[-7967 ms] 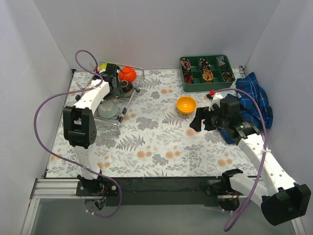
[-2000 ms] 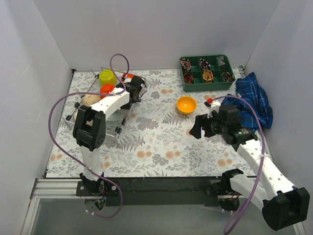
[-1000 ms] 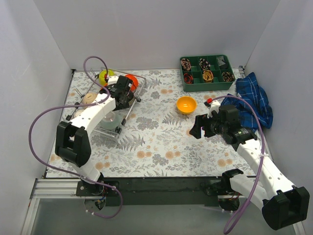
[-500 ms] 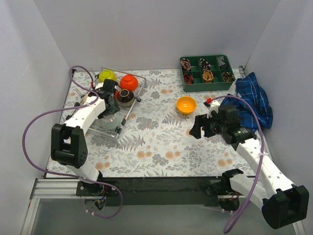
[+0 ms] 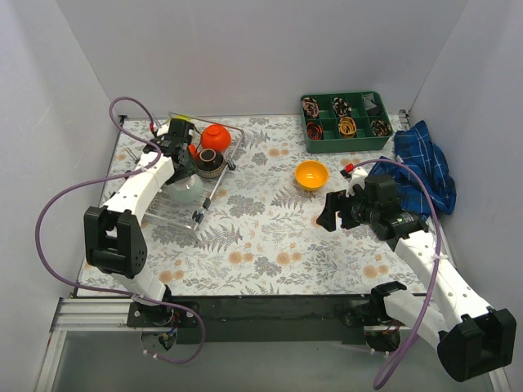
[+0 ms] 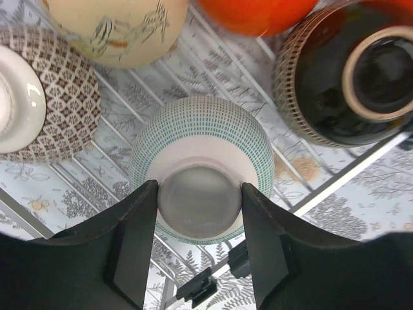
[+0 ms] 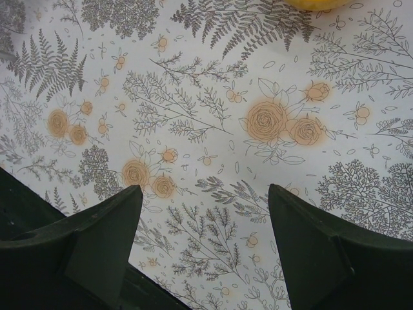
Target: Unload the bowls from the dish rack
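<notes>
**Left claw at the dotted bowl**

The dotted bowl (image 6: 193, 126) lies upside down in the rack (image 6: 352, 170), among other bowls. The left claw (image 6: 200, 190) stands over it, fingers apart on both sides of its foot. They already press on it. The next move, I think, is to open them again. The right claw (image 7: 204, 194) hangs wide apart and empty over the bench (image 7: 213, 129), near the yellow bowl (image 5: 311, 174).

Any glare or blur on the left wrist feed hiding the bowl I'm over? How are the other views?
Left wrist: the patterned bowl is sharp and evenly lit; the fingers beside its foot are dark, with little detail; small highlights on the dark bowl. Right wrist: tablecloth crisp, no glare. Top view: even light, soft shadows by the rack.
</notes>
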`<state>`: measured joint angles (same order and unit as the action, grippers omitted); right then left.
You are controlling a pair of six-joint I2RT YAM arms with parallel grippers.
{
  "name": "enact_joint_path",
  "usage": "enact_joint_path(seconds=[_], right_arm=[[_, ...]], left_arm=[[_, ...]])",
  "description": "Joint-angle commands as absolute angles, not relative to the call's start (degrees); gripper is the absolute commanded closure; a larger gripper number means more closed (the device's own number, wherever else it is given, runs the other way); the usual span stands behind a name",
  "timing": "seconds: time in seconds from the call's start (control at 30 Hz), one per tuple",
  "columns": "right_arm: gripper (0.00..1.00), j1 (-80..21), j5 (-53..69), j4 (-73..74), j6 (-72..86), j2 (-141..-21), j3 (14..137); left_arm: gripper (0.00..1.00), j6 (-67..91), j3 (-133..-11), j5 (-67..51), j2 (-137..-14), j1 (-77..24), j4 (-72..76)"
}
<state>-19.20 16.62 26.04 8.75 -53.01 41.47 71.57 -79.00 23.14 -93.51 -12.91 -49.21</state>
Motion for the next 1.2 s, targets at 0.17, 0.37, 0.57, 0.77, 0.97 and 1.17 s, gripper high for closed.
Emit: enact_joint_path(seconds=[0.17,0.37,0.57,0.77,0.97,1.17], right_arm=[[0.13,-19.34,16.35,25.66,7.82,-53.35,43.68],[0.13,-19.34,16.26,25.66,7.56,-53.17,43.77],[0.13,-19.34,16.44,25.75,7.65,-52.47,42.72],[0.13,-19.34,17.66,25.66,7.73,-52.03,42.63],[0.13,-19.34,23.72,21.9,9.49,-53.08,42.98],[0.13,-19.77,32.86,9.96,18.26,-56.76,42.63]], left_arm=[[0.82,67.24,-81.48,27.07,-92.81,-12.83,-43.87],[0.79,66.45,-78.41,25.75,-95.8,-12.83,-39.31],[0.8,66.71,-76.82,24.08,-96.5,-12.83,-36.65],[0.98,66.53,-74.97,23.64,-94.14,-12.83,-36.12],[1.0,67.23,-74.71,22.59,-89.65,-12.83,-36.74],[1.0,68.9,-75.06,20.04,-84.56,-12.83,-37.35]])
